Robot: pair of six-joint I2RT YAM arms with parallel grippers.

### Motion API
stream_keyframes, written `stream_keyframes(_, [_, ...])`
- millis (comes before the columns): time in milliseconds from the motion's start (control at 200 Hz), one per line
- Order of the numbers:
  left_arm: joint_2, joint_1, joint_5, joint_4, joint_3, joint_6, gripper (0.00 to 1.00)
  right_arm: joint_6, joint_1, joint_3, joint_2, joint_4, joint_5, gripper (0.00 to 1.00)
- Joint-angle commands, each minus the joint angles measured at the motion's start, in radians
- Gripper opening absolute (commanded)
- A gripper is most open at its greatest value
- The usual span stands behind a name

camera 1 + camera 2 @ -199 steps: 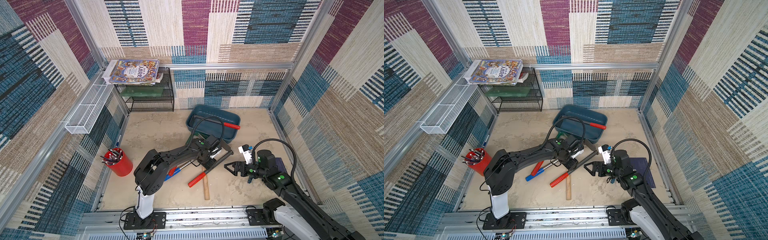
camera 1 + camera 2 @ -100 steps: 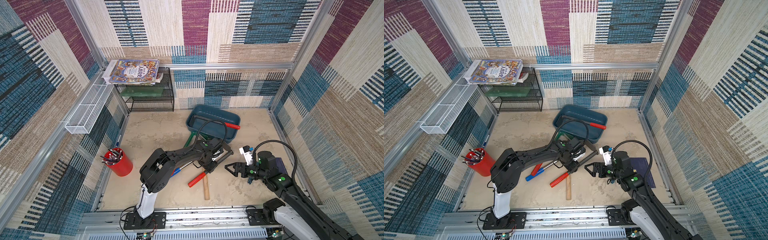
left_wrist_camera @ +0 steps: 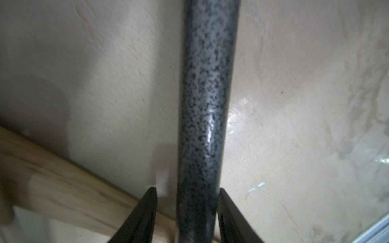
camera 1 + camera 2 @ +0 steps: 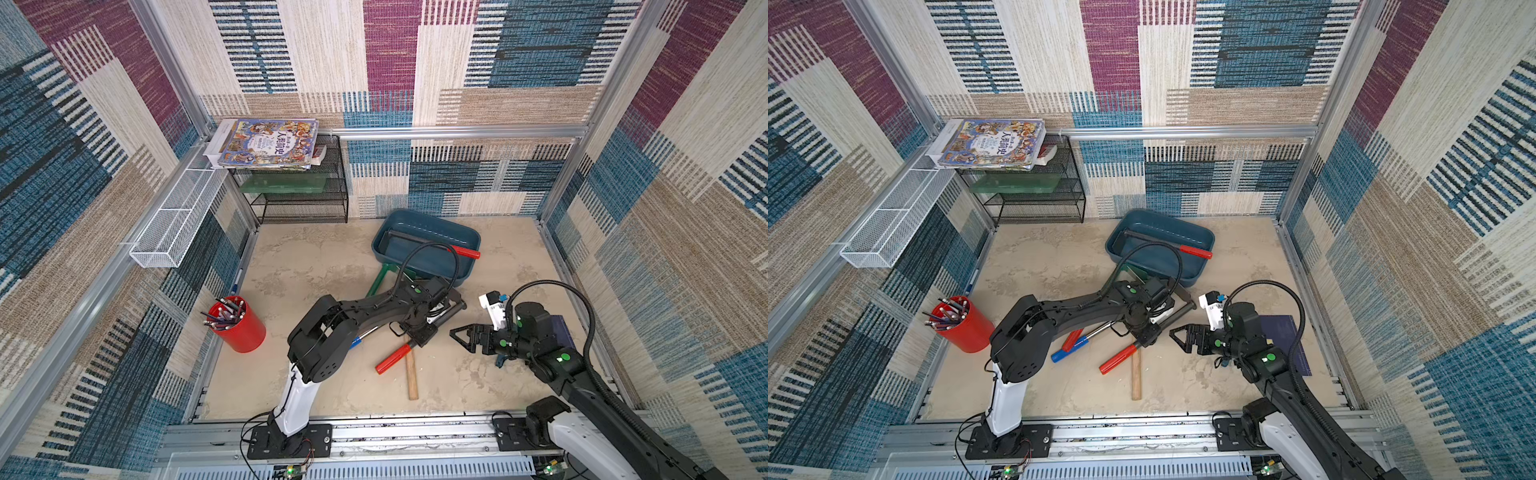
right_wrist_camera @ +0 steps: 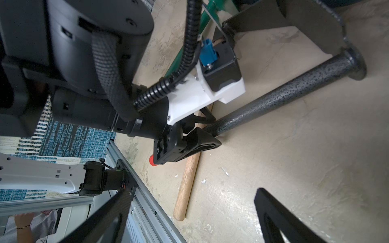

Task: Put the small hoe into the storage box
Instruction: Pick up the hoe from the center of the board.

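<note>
Small hoe (image 4: 392,359) lies on the beige floor (image 4: 316,266) in the near middle. Its red grip crosses a wooden handle (image 4: 411,376) and its black blade points toward the storage box (image 4: 440,228) farther back. Left gripper (image 3: 186,195) straddles the speckled shaft, fingers narrow: one touches, the other shows a slight gap. Right gripper (image 4: 462,340), just to the right, has fingers spread wide.

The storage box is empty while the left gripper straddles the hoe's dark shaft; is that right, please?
Not quite: the storage box holds a red-handled tool, as both top views show. The left gripper does straddle the hoe's dark shaft.
</note>
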Motion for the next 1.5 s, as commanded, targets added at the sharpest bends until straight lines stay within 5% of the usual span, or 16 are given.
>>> stream_keyframes(0, [0.008, -0.001, -0.029, -0.045, 0.005, 0.023, 0.49, -0.013, 0.0, 0.002, 0.004, -0.001, 0.006, 0.95])
stream_keyframes(926, [0.016, -0.011, -0.064, -0.059, 0.007, 0.023, 0.33, -0.023, -0.001, 0.003, 0.021, -0.008, 0.012, 0.96])
stream_keyframes(1497, [-0.031, -0.032, -0.077, -0.079, 0.038, 0.038, 0.11, -0.021, 0.0, 0.005, 0.011, -0.014, 0.016, 0.96])
